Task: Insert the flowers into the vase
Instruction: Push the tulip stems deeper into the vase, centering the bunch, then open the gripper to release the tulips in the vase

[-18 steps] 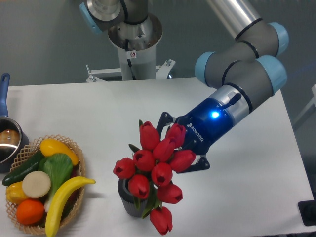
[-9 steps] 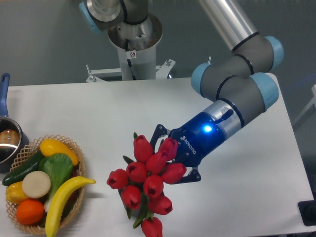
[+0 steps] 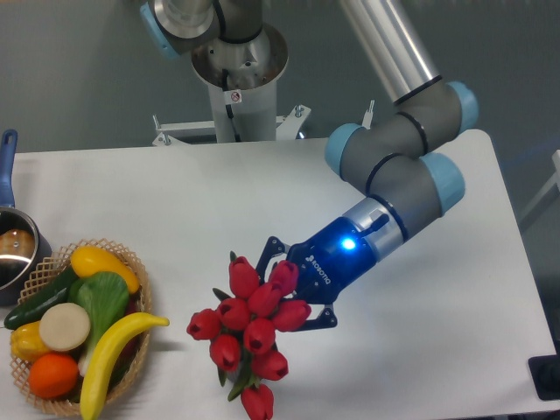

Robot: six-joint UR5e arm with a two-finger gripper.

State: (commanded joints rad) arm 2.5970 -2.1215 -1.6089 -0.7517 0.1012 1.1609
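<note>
Near the table's (image 3: 175, 192) front edge we hold the flowers (image 3: 249, 319) clamped in the gripper (image 3: 293, 293), vase hidden, next needing lowering into the vase.

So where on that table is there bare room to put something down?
Bare white top runs along the back edge and right of the gripper, toward the front right corner. It is crowded at front left, where the basket sits near the flowers, and the pot fills the left edge.

**Flowers near the table's front edge, basket at the left**

The flowers (image 3: 249, 319) sit near the table's (image 3: 175, 201) front edge, about mid-width, hiding whatever stands beneath them. The gripper (image 3: 293, 284) is just right of them. The basket (image 3: 131, 346) occupies the front left corner; behind it, a pot (image 3: 16, 249) meets the left edge.
</note>
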